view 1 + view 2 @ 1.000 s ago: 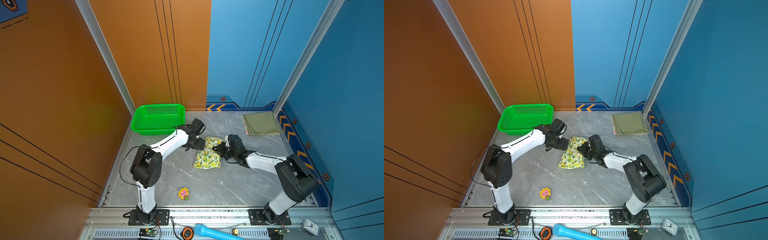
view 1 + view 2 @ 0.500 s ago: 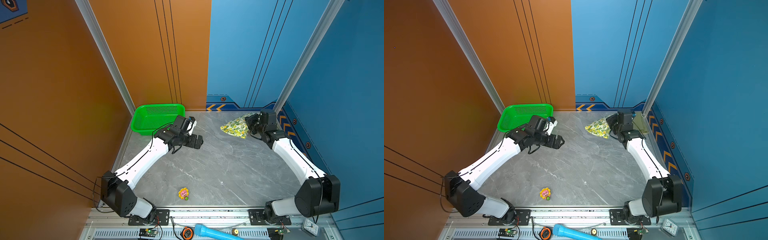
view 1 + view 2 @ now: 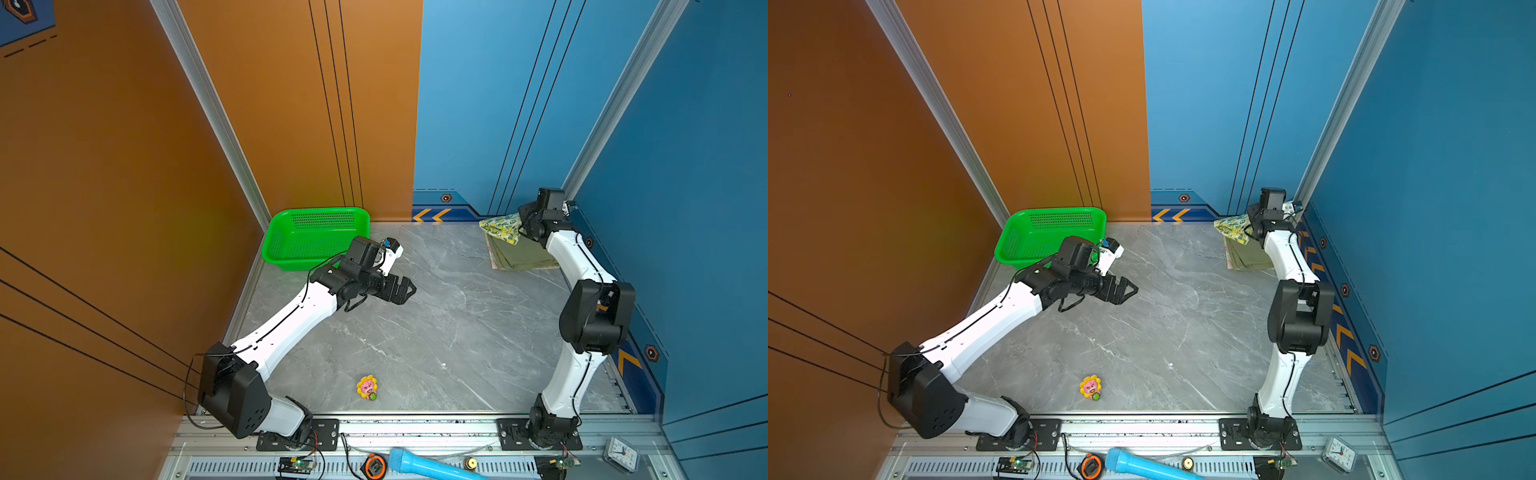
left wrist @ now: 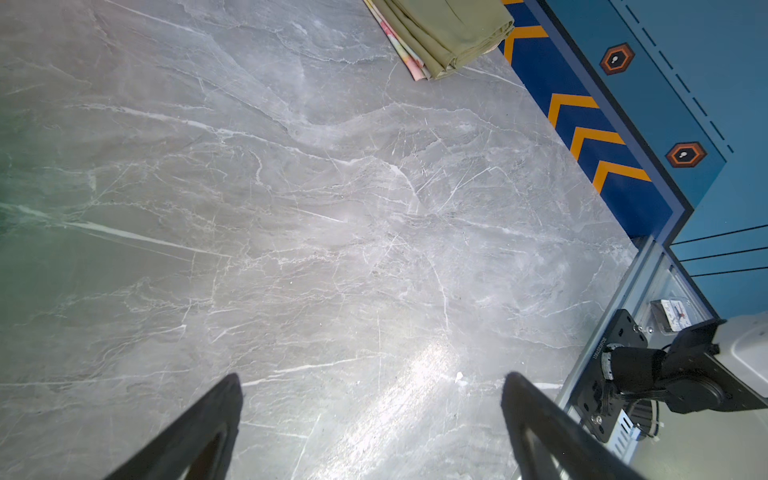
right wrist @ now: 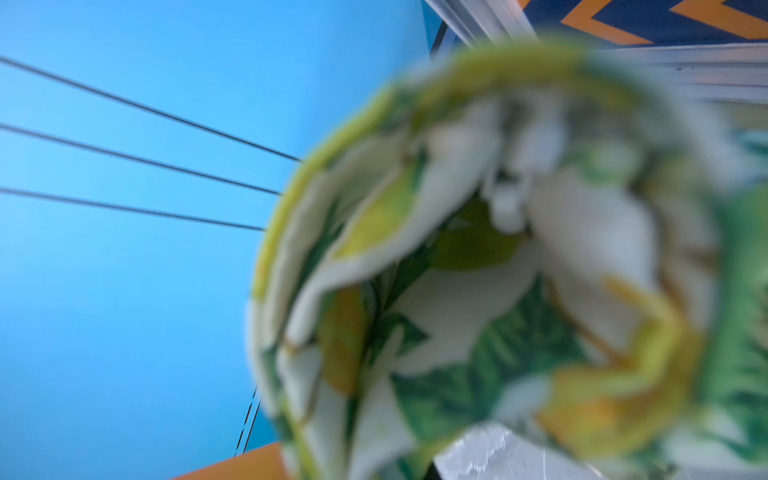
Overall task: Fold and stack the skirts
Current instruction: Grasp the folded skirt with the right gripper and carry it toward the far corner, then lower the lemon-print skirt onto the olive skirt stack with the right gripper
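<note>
The white skirt with lemons and leaves (image 3: 500, 226) (image 3: 1232, 227) hangs bunched from my right gripper (image 3: 520, 227) (image 3: 1250, 227), which is shut on it at the back right corner. It fills the right wrist view as a blurred mass of cloth (image 5: 498, 270) and hides the fingers. Just below it the folded olive green skirt (image 3: 521, 255) (image 3: 1248, 258) (image 4: 449, 29) lies on the table. A pastel flowered skirt (image 4: 405, 54) shows as an edge under the olive one. My left gripper (image 3: 409, 291) (image 3: 1128, 289) (image 4: 372, 380) hovers open and empty over bare table, left of centre.
A green mesh basket (image 3: 291, 245) (image 3: 1021, 245) stands at the back left, just behind my left arm. A small sunflower toy (image 3: 367, 387) (image 3: 1090, 387) lies near the front edge. The blue walls close in tightly around my right gripper.
My right arm has carried the lemon skirt from the table's middle to the back right, over the olive skirt. My left arm has risen, its gripper still open and empty.
</note>
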